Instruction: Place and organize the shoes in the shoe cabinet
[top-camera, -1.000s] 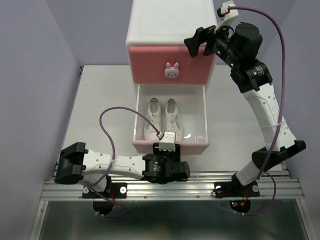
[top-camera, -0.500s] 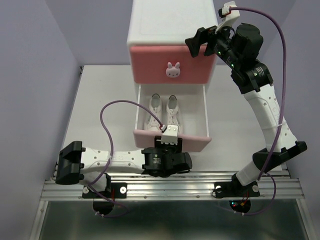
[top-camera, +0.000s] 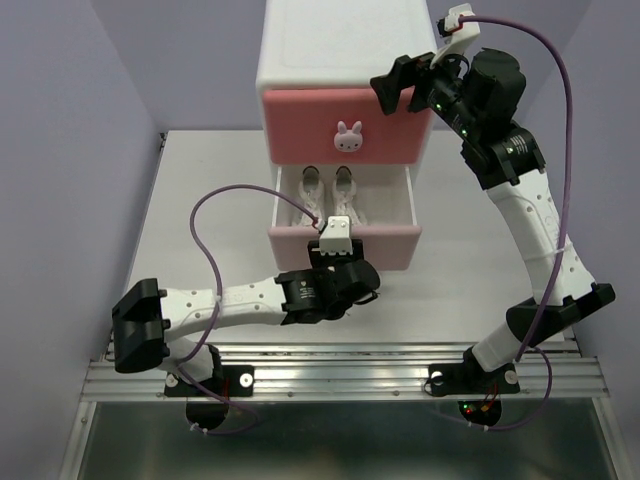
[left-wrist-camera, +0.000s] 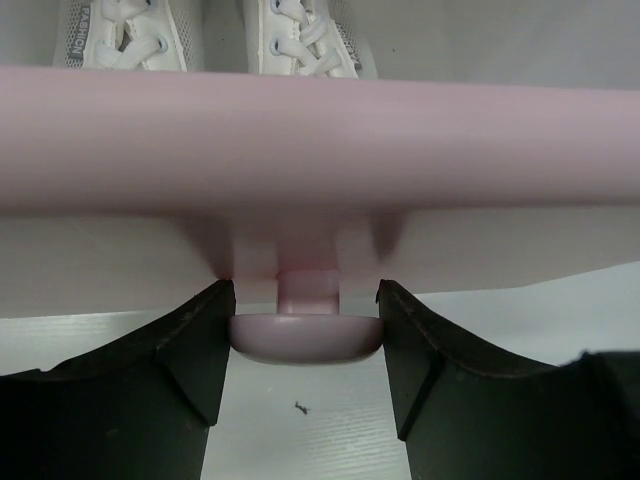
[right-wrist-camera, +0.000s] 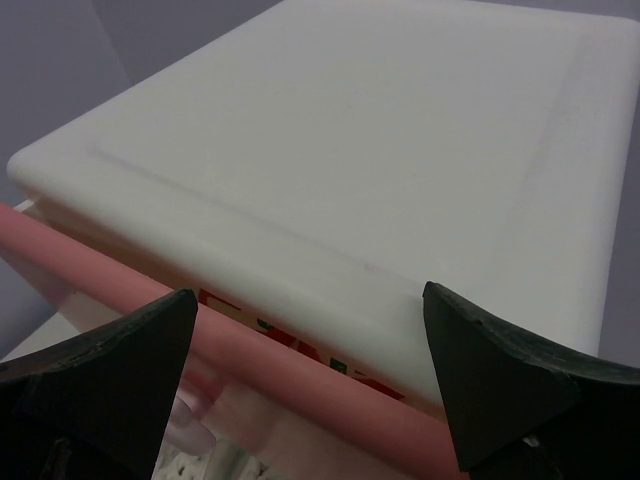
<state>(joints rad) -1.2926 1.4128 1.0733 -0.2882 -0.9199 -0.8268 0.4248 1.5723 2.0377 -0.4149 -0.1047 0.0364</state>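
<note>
— Left gripper (left-wrist-camera: 304, 310) pinches the knob (left-wrist-camera: 305, 338) of the pale drawer (top-camera: 390, 245); white sneakers (top-camera: 345, 192) lie inside (drawer half out).
— And right?
— Right gripper (right-wrist-camera: 310, 300) spread wide above the shoe cabinet (top-camera: 345, 45) corner.

Tabletop (top-camera: 180, 170) is showing white and matte, with a small dark speck (left-wrist-camera: 300, 406) lying on it in the left wrist view. Lavender walls (top-camera: 70, 120) are closing in at 9, 12 and 3 o'clock. Ribbed metal rail (top-camera: 340, 372) is running along the 6 o'clock edge.
</note>
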